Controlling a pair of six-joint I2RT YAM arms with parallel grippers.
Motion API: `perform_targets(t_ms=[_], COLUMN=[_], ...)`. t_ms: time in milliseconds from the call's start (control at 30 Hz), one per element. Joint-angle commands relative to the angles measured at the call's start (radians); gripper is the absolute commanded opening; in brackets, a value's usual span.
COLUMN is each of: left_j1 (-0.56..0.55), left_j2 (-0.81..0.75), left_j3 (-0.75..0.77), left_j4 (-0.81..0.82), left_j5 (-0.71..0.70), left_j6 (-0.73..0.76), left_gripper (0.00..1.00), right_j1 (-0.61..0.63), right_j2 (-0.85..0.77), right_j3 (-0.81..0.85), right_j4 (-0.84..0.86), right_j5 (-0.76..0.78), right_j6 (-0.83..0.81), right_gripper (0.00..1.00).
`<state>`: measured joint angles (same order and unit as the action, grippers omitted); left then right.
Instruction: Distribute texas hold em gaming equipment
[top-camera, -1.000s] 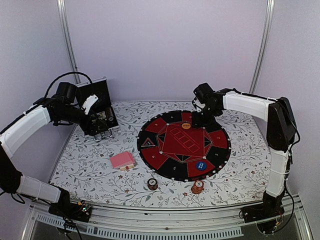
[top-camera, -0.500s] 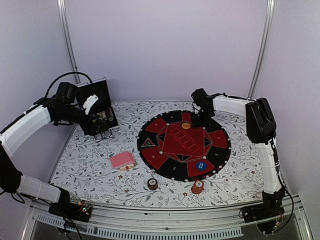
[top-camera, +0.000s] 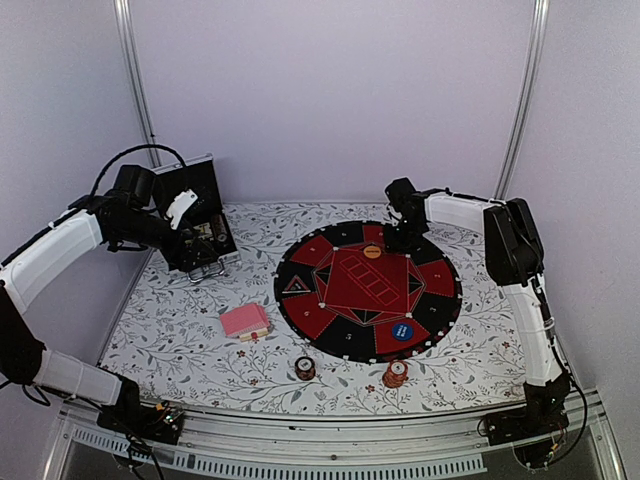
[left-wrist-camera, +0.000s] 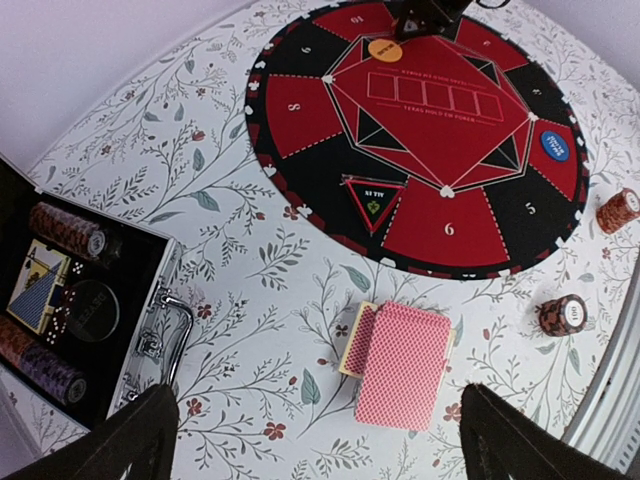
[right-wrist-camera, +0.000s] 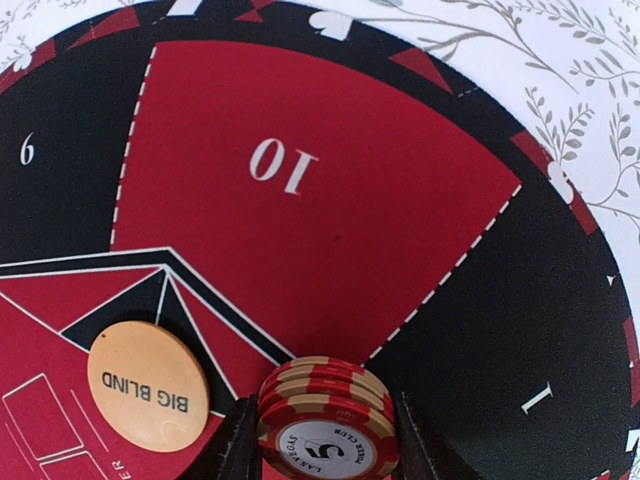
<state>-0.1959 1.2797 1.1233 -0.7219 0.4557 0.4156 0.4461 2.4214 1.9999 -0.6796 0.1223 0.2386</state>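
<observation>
Chips (top-camera: 305, 368) sitting up front, cards (top-camera: 244, 322) lying just behind. Left gripper (left-wrist-camera: 320, 445) hanging wide open, gripping nothing. Far side: right gripper (right-wrist-camera: 325, 445) part-closed, pinching red-white stack (right-wrist-camera: 325, 400) over mat (right-wrist-camera: 300, 230), beside orange button (right-wrist-camera: 147, 385). Risk: letting go crooked, toppling stack or nudging button.

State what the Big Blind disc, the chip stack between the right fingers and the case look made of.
Big Blind disc: probably matte orange plastic, printed lettering. Chip stack: likely clay composite, striped edges, glossy centre label. Case: black lining, shiny metal-looking rim and handle.
</observation>
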Motion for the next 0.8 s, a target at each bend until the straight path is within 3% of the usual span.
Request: perform_targets(t_ms=[0,167,300,433,600,767], left_j1=[-0.010,-0.011,-0.011,-0.011,-0.011,-0.011], left_j2=[0.010,0.012,0.013,0.012,0.004,-0.005], left_j3=[0.013,0.019,0.021,0.020,0.020,0.023], left_j4=[0.007,0.007,0.007,0.007,0.006,-0.001], left_j5=[0.010,0.010,0.008,0.007,0.011,0.000], left_j6=[0.002,0.002,0.000,-0.003,-0.006,0.001], left_gripper=[1.00,1.00,1.00,1.00,1.00,1.00], right_j1=[-0.013,-0.014,-0.013,-0.012,-0.015,-0.002], right_j2=[0.029,0.044,0.046,0.026,-0.025,-0.139], right_j3=[0.027,0.038,0.043,0.073,0.152,0.111], right_j4=[0.014,0.006,0.003,-0.009,-0.053,-0.070], right_j5=[0.012,-0.006,-0.016,0.001,0.029,0.022], right_j6=[-0.008,-0.019,-0.018,-0.022,-0.025,-0.013], right_gripper=[0.24,0.31,0.55,0.69,0.72,0.72])
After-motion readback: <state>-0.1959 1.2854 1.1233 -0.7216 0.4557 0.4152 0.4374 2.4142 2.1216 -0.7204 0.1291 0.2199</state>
